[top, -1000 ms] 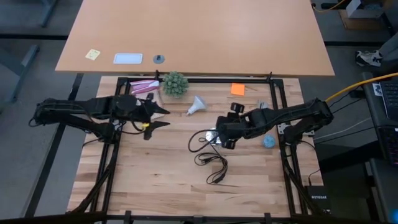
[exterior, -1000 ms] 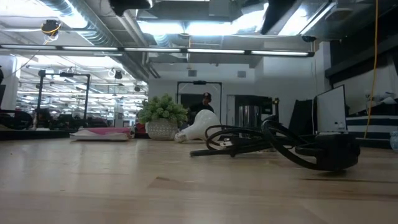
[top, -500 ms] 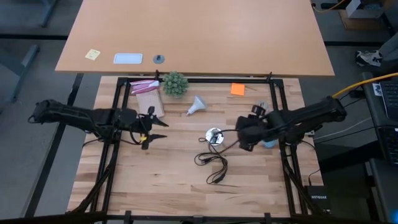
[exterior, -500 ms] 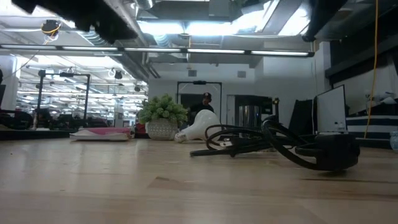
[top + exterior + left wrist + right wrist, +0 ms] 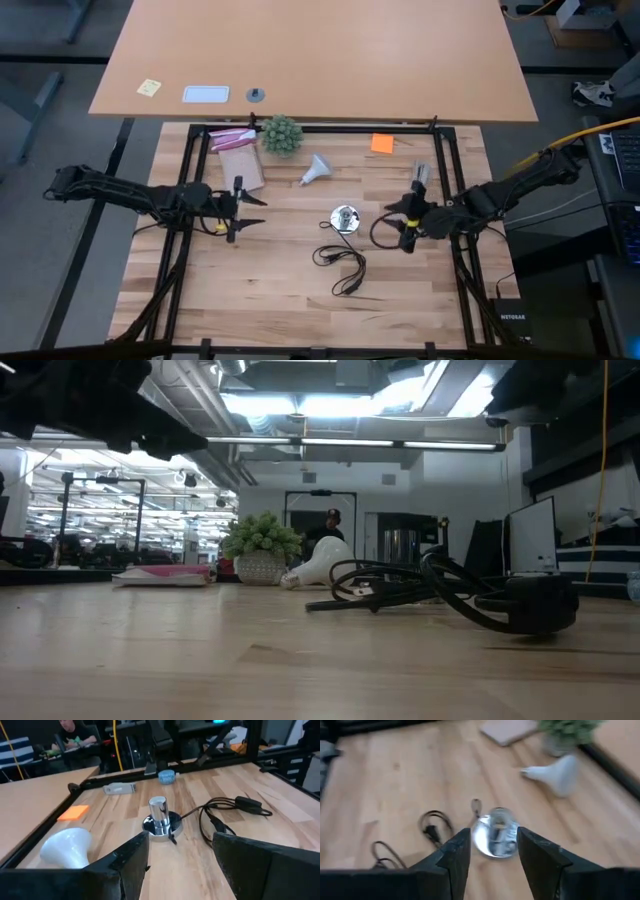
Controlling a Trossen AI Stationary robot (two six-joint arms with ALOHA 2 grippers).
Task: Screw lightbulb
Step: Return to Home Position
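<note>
The lightbulb (image 5: pixel 317 169) lies on its side on the tabletop (image 5: pixel 290 305), near the green plant (image 5: pixel 281 133). The left tool (image 5: pixel 262 210) and the right tool (image 5: pixel 492 840) are both open, one at each side.

The lightbulb (image 5: pixel 318 169) lies on its side in the far middle of the table (image 5: pixel 280 300), just right of the plant (image 5: pixel 281 133) and slightly nearer than it (the plant stands at the far edge). A flat packet (image 5: pixel 236 152) lies left of the plant, and a square note (image 5: pixel 381 143) lies right of the lightbulb. The socket (image 5: pixel 344 218) stands nearer than the lightbulb, a little to its right and apart from it. Its cord (image 5: pixel 340 262) coils on the table nearer still. The left gripper (image 5: pixel 258 209) is left of the socket, the right gripper (image 5: pixel 400 222) right of it.
</note>
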